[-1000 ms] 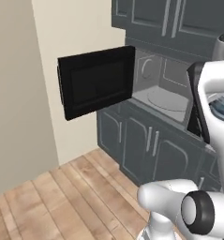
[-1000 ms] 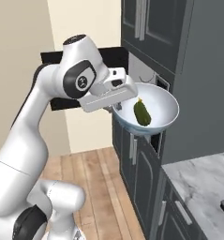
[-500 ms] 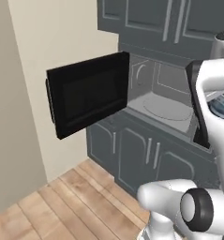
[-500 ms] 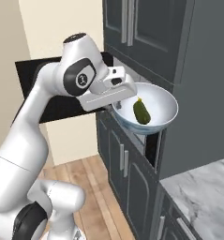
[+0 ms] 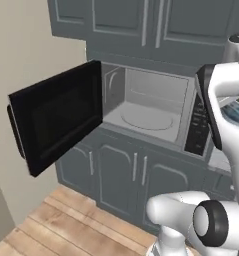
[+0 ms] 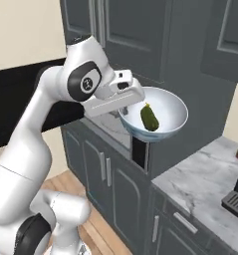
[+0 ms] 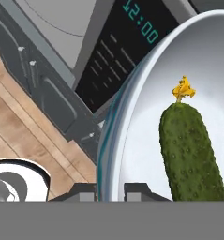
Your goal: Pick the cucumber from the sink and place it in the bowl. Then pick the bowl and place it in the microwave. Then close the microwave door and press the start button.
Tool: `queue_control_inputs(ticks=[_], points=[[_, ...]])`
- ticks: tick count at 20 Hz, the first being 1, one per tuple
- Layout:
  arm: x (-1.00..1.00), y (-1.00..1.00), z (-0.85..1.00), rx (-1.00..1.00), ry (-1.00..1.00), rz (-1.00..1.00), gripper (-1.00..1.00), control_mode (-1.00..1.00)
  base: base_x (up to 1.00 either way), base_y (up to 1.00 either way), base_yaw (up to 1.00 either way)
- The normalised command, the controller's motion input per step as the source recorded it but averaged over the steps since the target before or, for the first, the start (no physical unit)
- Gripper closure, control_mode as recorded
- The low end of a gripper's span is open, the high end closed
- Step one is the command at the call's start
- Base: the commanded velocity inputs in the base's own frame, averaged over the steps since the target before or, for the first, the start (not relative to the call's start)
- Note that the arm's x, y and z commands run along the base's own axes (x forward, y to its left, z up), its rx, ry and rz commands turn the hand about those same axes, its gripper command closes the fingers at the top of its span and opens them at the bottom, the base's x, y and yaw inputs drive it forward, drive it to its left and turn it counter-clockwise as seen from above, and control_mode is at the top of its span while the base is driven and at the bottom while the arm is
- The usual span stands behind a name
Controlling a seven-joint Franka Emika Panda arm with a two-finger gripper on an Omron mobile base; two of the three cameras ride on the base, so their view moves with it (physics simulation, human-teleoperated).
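Dark grey cabinets line the wall ahead of you, with the microwave (image 5: 156,117) set among them, its cavity and round turntable bare and the microwave door (image 5: 53,120) swung wide to the left. Your pincer (image 6: 124,108) is pinching the near rim of the bowl (image 6: 163,115), with one fingertip (image 7: 140,191) inside the rim and one outside, as far as the hand view lets you judge, since only the tips show at its bottom edge. The cucumber (image 6: 149,118) lies loose on the pale interior of the bowl, so that part of the task looks done; what you have in hand is carrying the bowl into the microwave. At present the bowl hangs in front of the control panel (image 7: 125,49), to the right of the opening, above the wooden floor. You should keep the bowl level, because a one-sided rim grip lets it tip and the cucumber could roll out. Shift left until the bowl faces the cavity, then go in straight, minding the frame beside the panel, and set it down on the turntable (image 5: 147,120) before you let go.
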Motion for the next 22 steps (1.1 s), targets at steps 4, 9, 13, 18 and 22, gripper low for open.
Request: queue_control_inputs(ticks=[4, 9, 13, 18, 22], points=[[0.0, 0.0, 0.0, 0.0, 0.0, 0.0, 1.0, 1.0, 0.11, 0.66, -0.41], [0.0, 0.0, 0.0, 0.0, 0.0, 0.0, 1.0, 1.0, -0.14, 0.82, -0.36], [0.0, 0.0, 0.0, 0.0, 0.0, 0.0, 1.0, 1.0, -0.11, 0.71, -0.36], [0.0, 0.0, 0.0, 0.0, 0.0, 0.0, 1.0, 1.0, -0.14, 0.12, -0.29], [0.0, 0.0, 0.0, 0.0, 0.0, 0.0, 1.0, 1.0, -0.03, 0.17, -0.31]])
